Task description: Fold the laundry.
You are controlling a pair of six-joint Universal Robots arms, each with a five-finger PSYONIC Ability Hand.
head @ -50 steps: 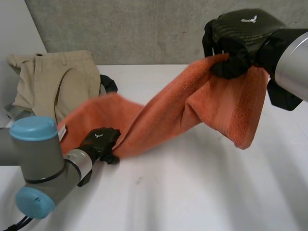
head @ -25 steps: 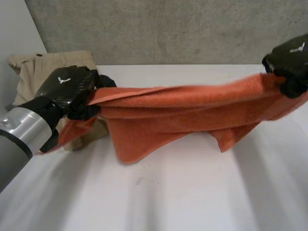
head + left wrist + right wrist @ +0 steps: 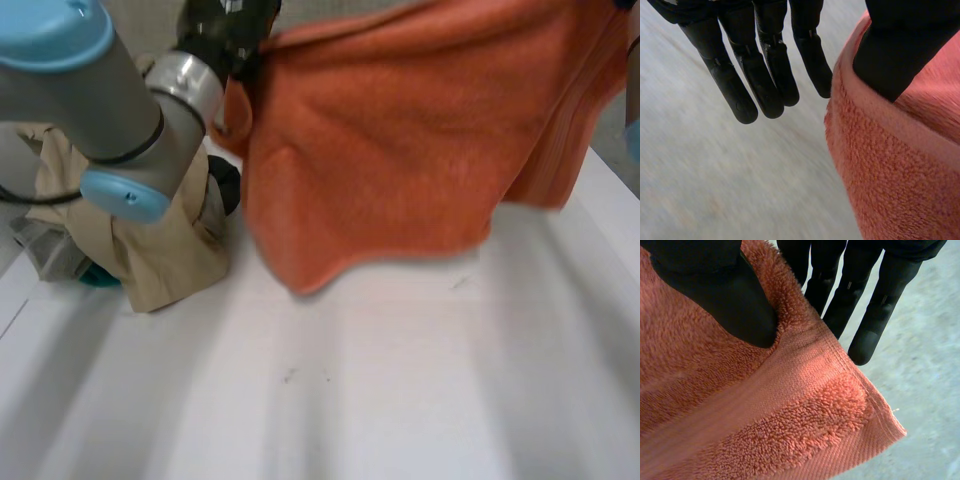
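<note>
An orange towel (image 3: 400, 140) hangs spread out above the white table (image 3: 400, 400), its lower edge just over the surface. My left hand (image 3: 225, 25) holds one upper corner at the far left. In the left wrist view the thumb (image 3: 900, 45) presses on the towel's hem (image 3: 890, 175), and the straight fingers (image 3: 765, 75) lie beside it. My right hand (image 3: 715, 290) pinches the opposite upper corner (image 3: 765, 415), thumb on the front face and straight fingers (image 3: 865, 315) behind the cloth.
Beige trousers (image 3: 160, 250) lie in a heap at the table's left, under my left arm (image 3: 100, 90), with a dark garment (image 3: 228, 185) and grey cloth (image 3: 50, 255) beside them. Bare table stretches in front of the towel.
Both hands have risen and drawn apart. The towel has gone from sagging over the table to hanging flat and spread. My left arm has swung up over the trousers.
</note>
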